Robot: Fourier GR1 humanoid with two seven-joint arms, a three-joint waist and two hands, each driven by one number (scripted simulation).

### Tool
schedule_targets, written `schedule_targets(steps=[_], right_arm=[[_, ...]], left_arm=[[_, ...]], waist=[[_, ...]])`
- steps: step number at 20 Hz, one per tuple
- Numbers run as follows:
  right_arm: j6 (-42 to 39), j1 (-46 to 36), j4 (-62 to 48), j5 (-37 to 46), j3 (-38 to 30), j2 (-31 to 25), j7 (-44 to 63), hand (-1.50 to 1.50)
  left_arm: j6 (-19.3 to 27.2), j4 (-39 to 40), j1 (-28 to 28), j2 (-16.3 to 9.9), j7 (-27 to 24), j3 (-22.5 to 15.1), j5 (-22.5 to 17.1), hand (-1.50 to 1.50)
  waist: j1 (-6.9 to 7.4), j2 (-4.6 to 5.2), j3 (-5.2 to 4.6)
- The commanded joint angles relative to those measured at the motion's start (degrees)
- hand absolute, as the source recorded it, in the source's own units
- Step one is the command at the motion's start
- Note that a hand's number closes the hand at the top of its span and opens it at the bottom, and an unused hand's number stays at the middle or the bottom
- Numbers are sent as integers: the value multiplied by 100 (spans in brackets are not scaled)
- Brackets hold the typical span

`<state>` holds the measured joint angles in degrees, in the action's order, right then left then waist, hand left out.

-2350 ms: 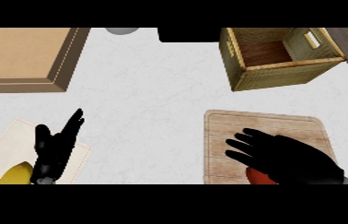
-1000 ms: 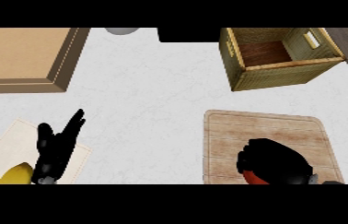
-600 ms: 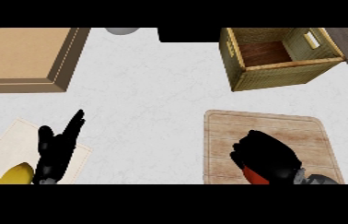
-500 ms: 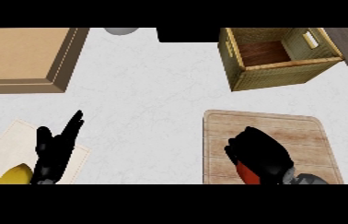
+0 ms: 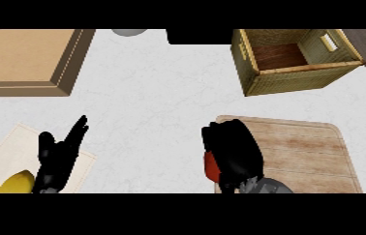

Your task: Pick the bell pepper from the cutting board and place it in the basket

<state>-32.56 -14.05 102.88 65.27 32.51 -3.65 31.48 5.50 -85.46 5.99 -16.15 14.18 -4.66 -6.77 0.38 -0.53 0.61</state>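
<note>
Bell pepper [image 5: 209, 165] — red, mostly hidden — sits in the right hand [image 5: 232, 154], fingers curled round it at the cutting board's [image 5: 307, 152] left edge. Left hand [image 5: 58, 156] rests with fingers straight; the basket [image 5: 289, 60] stands well apart.

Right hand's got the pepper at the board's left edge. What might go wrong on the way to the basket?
1. Only a red sliver of the pepper shows under the curled right hand, so the hold can't be judged; it may slip mid-carry.
2. The basket stands walled with a raised rim; a low carry could catch its near wall.
3. The left hand rests open at lower left, clear of that path.
</note>
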Motion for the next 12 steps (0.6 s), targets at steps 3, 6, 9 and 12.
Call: schedule_targets(steps=[3, 6, 9, 12], right_arm=[[1535, -123, 1057, -1552, -524, 354, 945, 150], [2505, -482, 1570, -2059, -706, 359, 1267, 150], [2709, -1269, 1968, -2107, -880, 362, 1951, 150], [2495, -2196, 2312, -2228, -1250, 364, 3025, 150]], left_arm=[[-46, 319, 114, 95, 166, -58, -32, 0], [-127, 334, 138, 60, 170, -88, -12, 0], [-194, 527, 23, 127, 107, 9, -132, 0], [-163, 623, 92, 55, 100, 38, -20, 0]], waist=[[-2, 79, -36], [45, 66, -47], [-3, 48, -71], [-31, 19, -81]])
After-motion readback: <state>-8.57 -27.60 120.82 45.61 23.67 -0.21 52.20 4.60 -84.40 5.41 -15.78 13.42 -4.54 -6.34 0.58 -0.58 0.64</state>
